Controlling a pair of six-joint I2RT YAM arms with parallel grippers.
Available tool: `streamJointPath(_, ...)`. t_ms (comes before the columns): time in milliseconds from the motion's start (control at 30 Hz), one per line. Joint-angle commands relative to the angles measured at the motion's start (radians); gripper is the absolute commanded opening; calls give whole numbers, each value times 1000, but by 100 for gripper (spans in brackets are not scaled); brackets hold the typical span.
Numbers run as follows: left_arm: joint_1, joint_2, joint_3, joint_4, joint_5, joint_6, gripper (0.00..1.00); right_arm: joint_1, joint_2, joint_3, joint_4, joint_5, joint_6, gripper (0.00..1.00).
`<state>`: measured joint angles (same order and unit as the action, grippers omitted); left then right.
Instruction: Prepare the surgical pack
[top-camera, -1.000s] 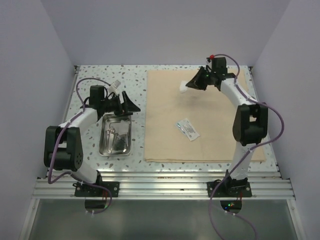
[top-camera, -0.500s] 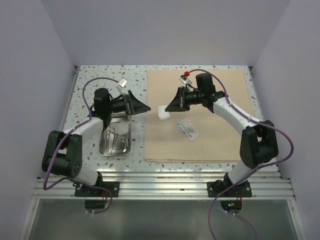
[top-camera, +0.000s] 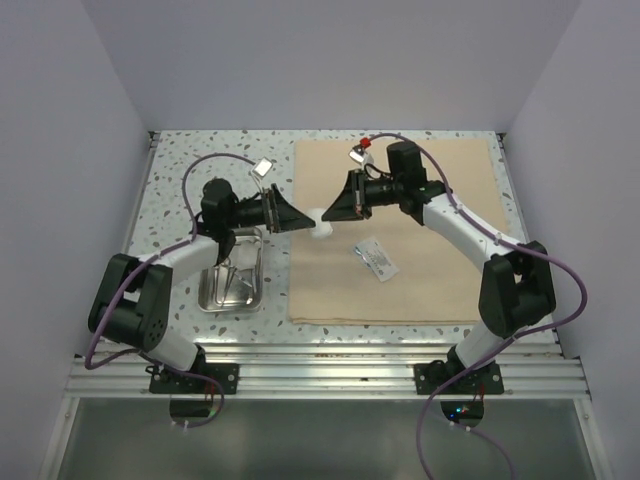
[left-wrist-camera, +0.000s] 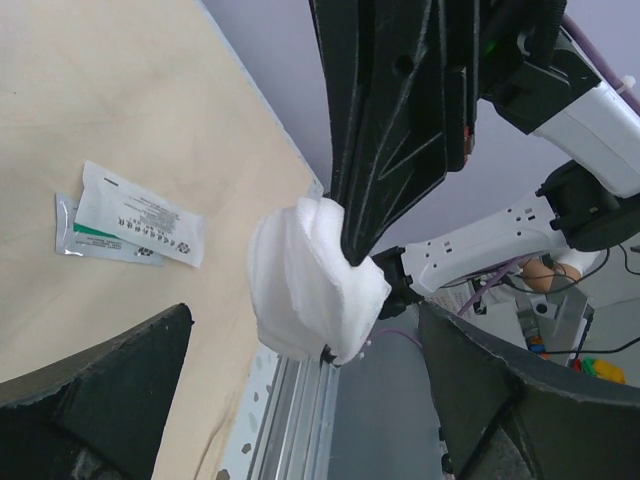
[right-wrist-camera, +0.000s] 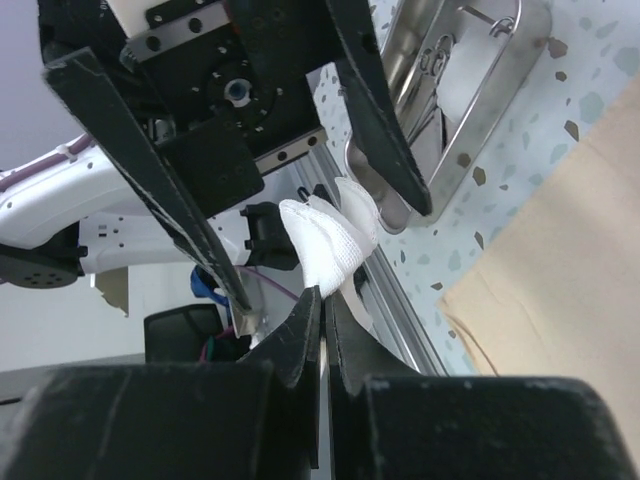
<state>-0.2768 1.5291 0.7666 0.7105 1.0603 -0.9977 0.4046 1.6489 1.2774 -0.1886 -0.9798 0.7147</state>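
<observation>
Speckled bench (top-camera: 190, 170) carries, nearest the arm bases, the steel tray (top-camera: 230, 307) holding scissors and forceps (top-camera: 232, 282), left of the beige cloth (top-camera: 430, 295). White packet (top-camera: 376, 258) lies on the cloth. Farther back, the right pincer (top-camera: 327, 214) is clamped on the white gauze (top-camera: 322, 229), raised above the cloth's left edge. The left pincer (top-camera: 300, 218) faces it, fingers wide apart on either side of the gauze.

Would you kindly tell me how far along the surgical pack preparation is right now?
Done: the beige cloth is spread flat, and the scissors and forceps lie in the steel tray. In hand: the right end effector is shut on the gauze, offering it between the fingers of the open left end effector. Left: the gauze, still held up, and the packet, lying on the cloth, are not yet with the instruments.
</observation>
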Motion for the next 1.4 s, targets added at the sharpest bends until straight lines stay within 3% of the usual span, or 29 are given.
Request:
streamJointPath(0,-21,23,16,81,-8,-27,100,10,-12,43,44,-36,20,0)
streamJointPath(133,-35,39,28,92,-9,-39,98,13,-9,36,63,-33,29,0)
streamJointPath(233,-35,46,25,122,1,-65,86,22,-5,37,63,-23,26,0)
streamJointPath(267,-33,49,22,138,4,-82,70,25,-5,37,61,-23,25,0)
streamJointPath(300,-33,49,20,144,6,-90,61,28,-5,37,60,-20,22,0)
streamJointPath(333,-32,46,20,138,10,-91,37,27,2,45,45,-10,19,0)
streamJointPath(400,-27,39,16,130,13,-88,19,26,11,57,0,4,-4,2)
streamJointPath(433,-21,33,13,118,20,-84,3,28,15,72,-18,21,-15,7)
streamJointPath(467,-13,28,8,104,23,-76,0,30,20,82,-44,41,-41,15)
streamJointPath(533,16,11,8,-10,29,-14,0,30,26,109,-124,87,-64,33)
streamJointPath(567,33,2,10,-84,23,28,0,30,32,117,-152,117,-87,47)
streamJointPath(600,75,-6,13,-168,14,75,0,27,35,131,-235,160,-107,53)
streamJointPath(667,120,-26,37,-464,-28,261,0,17,46,171,-307,265,-168,70)
streamJointPath(700,172,-29,58,-605,-110,348,0,14,52,195,-363,297,-184,73)
streamJointPath(733,195,-30,85,-840,-153,487,0,10,57,201,-388,325,-196,74)
streamJointPath(833,266,-56,103,-1093,-333,635,0,-22,83,203,-420,368,-204,75)
streamJointPath(967,347,-153,57,-1212,-476,659,0,-33,133,211,-427,357,-190,76)
streamJointPath(1167,355,-254,1,-1290,-528,650,0,-35,175,258,-474,352,-215,76)
streamJointPath(1367,355,-232,-72,-1281,-500,620,0,-39,196,270,-499,359,-236,76)
